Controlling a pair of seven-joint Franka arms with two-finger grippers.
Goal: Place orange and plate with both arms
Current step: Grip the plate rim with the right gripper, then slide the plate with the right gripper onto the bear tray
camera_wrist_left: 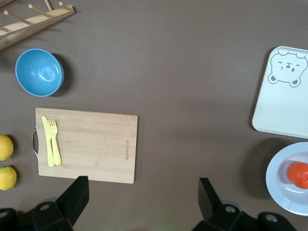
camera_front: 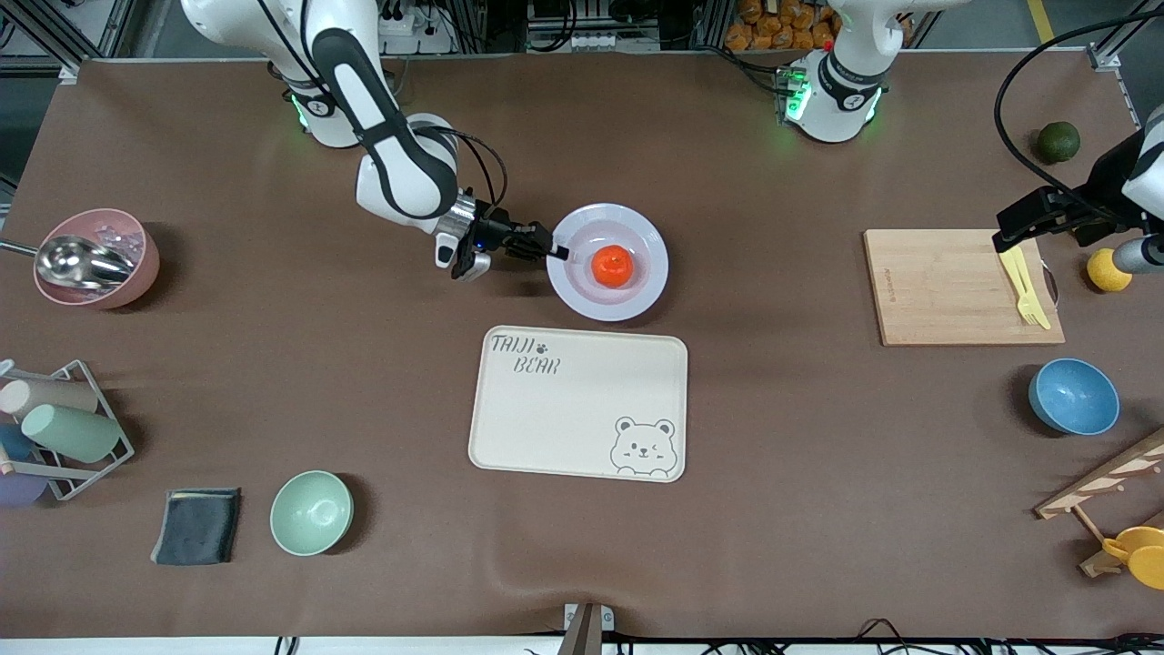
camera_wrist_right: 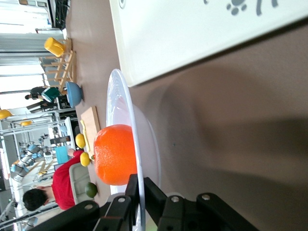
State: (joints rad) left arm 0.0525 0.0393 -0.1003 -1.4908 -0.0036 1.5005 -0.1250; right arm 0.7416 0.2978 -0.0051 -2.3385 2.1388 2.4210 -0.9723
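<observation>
Right end effector (camera_front: 556,252) is clamped on the white plate's (camera_front: 647,279) rim; the orange (camera_front: 612,266) sits in the plate, just beside its fingertips. Left end effector (camera_wrist_left: 142,192) hangs spread wide, holding nothing, over the cutting board (camera_wrist_left: 91,144), waiting.

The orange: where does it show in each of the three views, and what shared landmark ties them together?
Front view: the orange sits on the white plate, mid-table.
Left wrist view: at the picture's edge, orange on the plate.
Right wrist view: close up, orange above the plate rim gripped by the right gripper.
Shared landmark: the bear-printed tray.
</observation>
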